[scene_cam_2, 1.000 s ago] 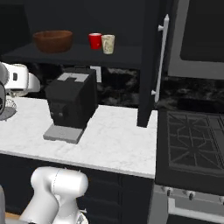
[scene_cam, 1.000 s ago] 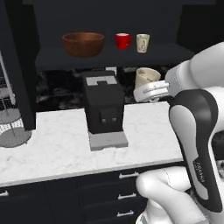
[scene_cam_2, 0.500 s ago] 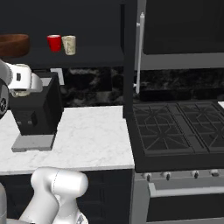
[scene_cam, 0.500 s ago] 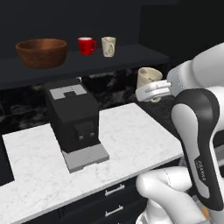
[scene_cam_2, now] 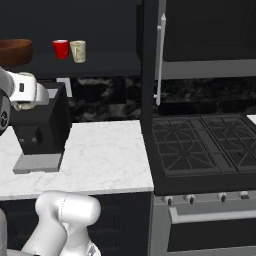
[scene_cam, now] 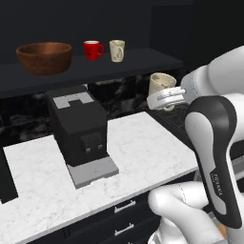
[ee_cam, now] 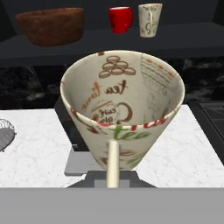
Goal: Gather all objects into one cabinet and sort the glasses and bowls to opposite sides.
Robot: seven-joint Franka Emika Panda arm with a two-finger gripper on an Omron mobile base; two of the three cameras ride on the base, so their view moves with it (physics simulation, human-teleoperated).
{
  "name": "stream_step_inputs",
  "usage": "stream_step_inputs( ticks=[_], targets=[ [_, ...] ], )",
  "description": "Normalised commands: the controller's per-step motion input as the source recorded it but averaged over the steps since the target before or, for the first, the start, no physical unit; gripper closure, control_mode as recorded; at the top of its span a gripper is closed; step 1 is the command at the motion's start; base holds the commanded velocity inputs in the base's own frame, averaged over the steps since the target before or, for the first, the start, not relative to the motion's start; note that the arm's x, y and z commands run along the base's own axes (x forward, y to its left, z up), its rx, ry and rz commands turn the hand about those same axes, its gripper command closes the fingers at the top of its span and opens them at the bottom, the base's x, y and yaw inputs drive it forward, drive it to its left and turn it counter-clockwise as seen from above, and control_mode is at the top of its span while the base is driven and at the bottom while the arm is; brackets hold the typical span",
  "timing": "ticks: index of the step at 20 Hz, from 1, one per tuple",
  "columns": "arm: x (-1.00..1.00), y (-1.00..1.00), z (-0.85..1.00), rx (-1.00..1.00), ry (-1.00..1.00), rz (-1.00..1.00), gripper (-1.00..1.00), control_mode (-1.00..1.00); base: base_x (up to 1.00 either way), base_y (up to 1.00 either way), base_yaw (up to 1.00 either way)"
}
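My gripper (scene_cam: 165, 98) is shut on a cream mug (scene_cam: 160, 85) with brown and green lettering, holding it by its handle above the counter's right end. In the hand view this cream mug (ee_cam: 122, 113) is close up with its mouth facing the camera. Beyond it, on the dark shelf (scene_cam: 100, 71) of the black cabinet, stand the brown wooden bowl (scene_cam: 44, 57) at the left, a red mug (scene_cam: 92, 49) and a second cream mug (scene_cam: 116, 50) side by side. The cabinet door (scene_cam_2: 150, 55) with its white bar handle (scene_cam_2: 160, 57) stands open at the right.
A black coffee machine (scene_cam: 81, 128) sits on the white marble counter (scene_cam: 143, 143) under the shelf. A black gas stove (scene_cam_2: 200, 145) adjoins the counter on the right. A grey wire basket (ee_cam: 5, 131) shows at the counter's left.
The whole picture has shifted as the base drove, bringing more of the stove into view on the right. The cream mug stays in my shut gripper.
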Motion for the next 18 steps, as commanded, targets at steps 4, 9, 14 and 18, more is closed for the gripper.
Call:
stream_step_inputs(
  ticks=[4,9,14,18],
  targets=[
    [0.00,0.00,0.00,0.00,0.00,0.00,1.00,1.00,0.29,0.03,0.00],
    [0.00,0.00,0.00,0.00,0.00,0.00,1.00,1.00,0.24,0.00,0.00],
    [0.00,0.00,0.00,0.00,0.00,0.00,1.00,1.00,0.17,0.00,0.00],
    [-0.02,-0.26,0.36,0.03,0.00,-0.08,1.00,-1.00,0.00,0.00,0.00]
  ],
)
